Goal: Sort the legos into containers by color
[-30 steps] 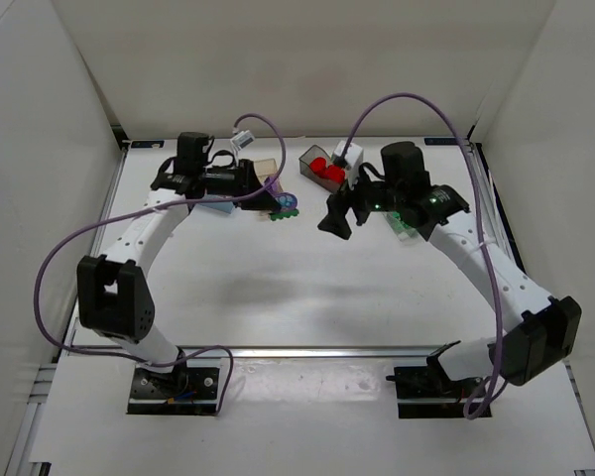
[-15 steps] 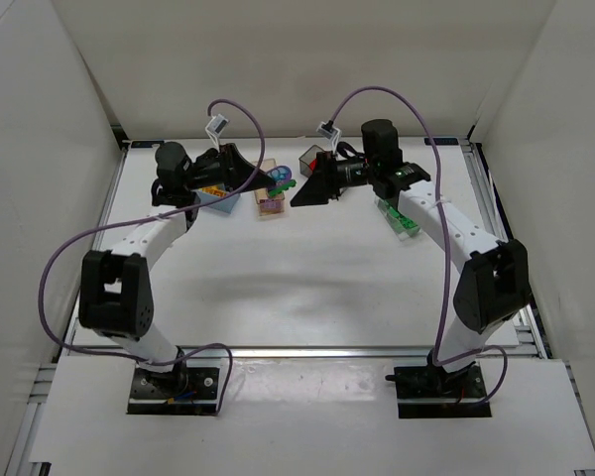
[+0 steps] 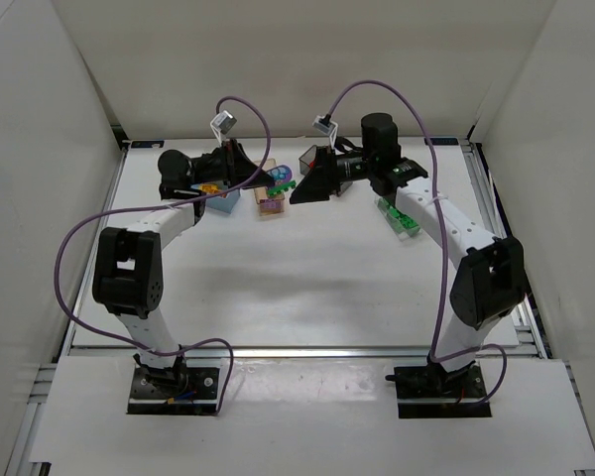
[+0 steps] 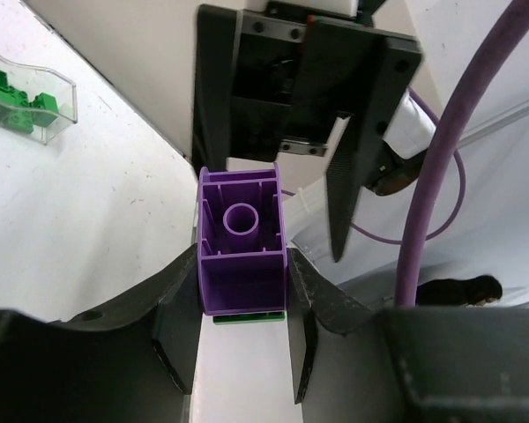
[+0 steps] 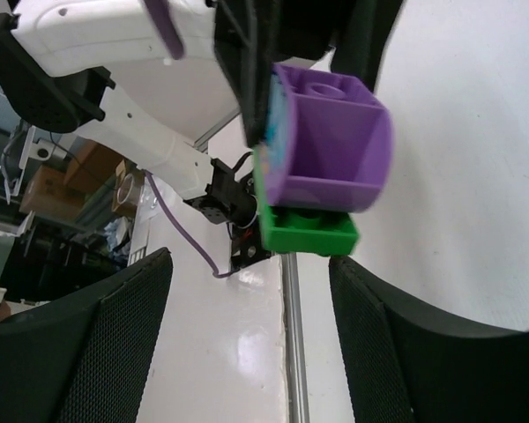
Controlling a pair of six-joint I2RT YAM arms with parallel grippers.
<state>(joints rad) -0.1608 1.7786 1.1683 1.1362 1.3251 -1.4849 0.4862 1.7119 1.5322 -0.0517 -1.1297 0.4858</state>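
Okay, both my arms are stretched to the far end of the worktop (image 3: 297, 278), two claws nose to nose above it. My left claw (image 4: 243, 304) is clamped tight on one purple brick (image 4: 242, 247), its hollow underside facing my wrist camera, and one green brick (image 5: 304, 231) is stuck flat against it: a clump of two, held up off the surface between the bins. My right claw (image 5: 251, 273) sits just in front of that clump with its fingers spread wide, one on each side, touching neither brick. Bins now, and I count four: one light blue bin (image 3: 223, 204) under my left arm, one tan bin (image 3: 271, 207) just beside it, one dark bin (image 3: 308, 155) mostly hidden behind my right claw, and one clear bin (image 4: 57, 92) off to the right, well apart. The clear one holds green legos (image 4: 18, 110), at least two; I can't count them exactly. What lies in the other three I can only partly make out: some orange in the light blue one, purple in the tan one, red in the dark one. Two purple cables (image 4: 441, 150) loop off my wrists. The surface is plain white, with a metal rail (image 3: 297, 349) along the near edge and white walls (image 3: 297, 69) on three sides.
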